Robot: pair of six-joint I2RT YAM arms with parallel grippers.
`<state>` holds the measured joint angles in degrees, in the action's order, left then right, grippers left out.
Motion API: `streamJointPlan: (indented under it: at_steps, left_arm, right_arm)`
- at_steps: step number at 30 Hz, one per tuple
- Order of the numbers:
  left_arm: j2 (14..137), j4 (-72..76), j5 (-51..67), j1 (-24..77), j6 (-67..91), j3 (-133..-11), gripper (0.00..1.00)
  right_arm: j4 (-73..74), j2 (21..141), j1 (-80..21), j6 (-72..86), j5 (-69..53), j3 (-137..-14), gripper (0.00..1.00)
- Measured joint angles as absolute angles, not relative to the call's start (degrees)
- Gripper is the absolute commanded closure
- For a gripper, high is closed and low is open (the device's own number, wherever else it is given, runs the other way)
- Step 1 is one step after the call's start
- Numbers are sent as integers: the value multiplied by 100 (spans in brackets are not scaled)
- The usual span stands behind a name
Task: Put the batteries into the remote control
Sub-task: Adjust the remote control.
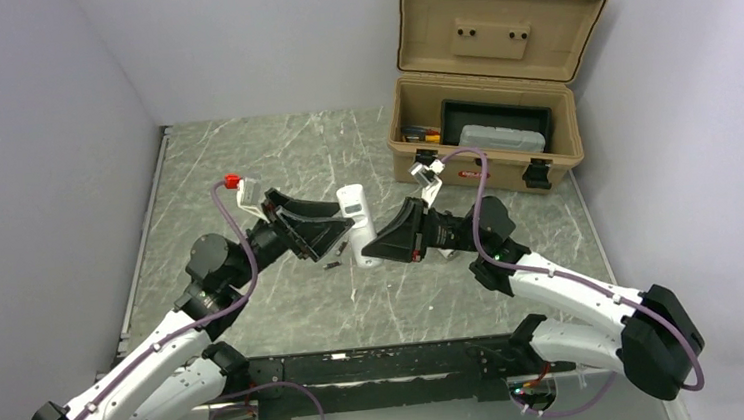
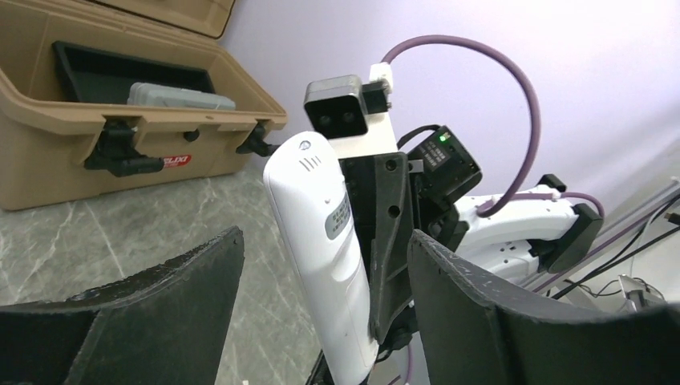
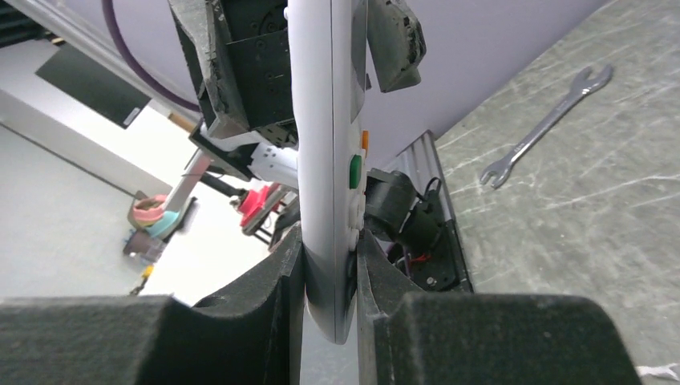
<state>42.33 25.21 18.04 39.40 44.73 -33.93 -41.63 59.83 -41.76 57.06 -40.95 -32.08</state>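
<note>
1. While looking down from above, find the remote (image 1: 356, 226) held upright over the middle of the counter (image 1: 274, 167), between the two tools.
2. Clamped on the remote's lower end: the right tool (image 3: 329, 241), fingers (image 3: 273, 305) nearly together, one against the buttoned face, the other against the back.
3. Spread wide and gripping nothing: the left tool (image 2: 325, 241), fingers (image 2: 168, 305) standing either side of the remote with a gap on each side.
4. From the left wrist, note the remote's plain back turned to the camera, with small slots near the top and a grey label (image 2: 338, 218) lower down.
5. From the right wrist, note the remote edge-on, with a green button (image 3: 354, 171) and an orange button (image 3: 365, 138) just above the clamped part.
6. On the counter near its middle, just toward the near edge from the left tool, see a tiny dark sliver, taken as one battery (image 1: 332, 265); too small to say more.
7. At the far right corner, a tan toolbox (image 1: 489, 156) with lid raised.
8. Flat on the counter, well apart from the remote, a wrench (image 3: 545, 128); nearest edge not identifiable.
</note>
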Motion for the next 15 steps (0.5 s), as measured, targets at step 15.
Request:
streamJointPlan:
  at_steps: [15]
  left_arm:
    - [4779, 3966, 1931, 3931, 5203, -2921, 42]
  right_arm:
    - [-5437, 6493, -4169, 6427, -4257, -3142, 100]
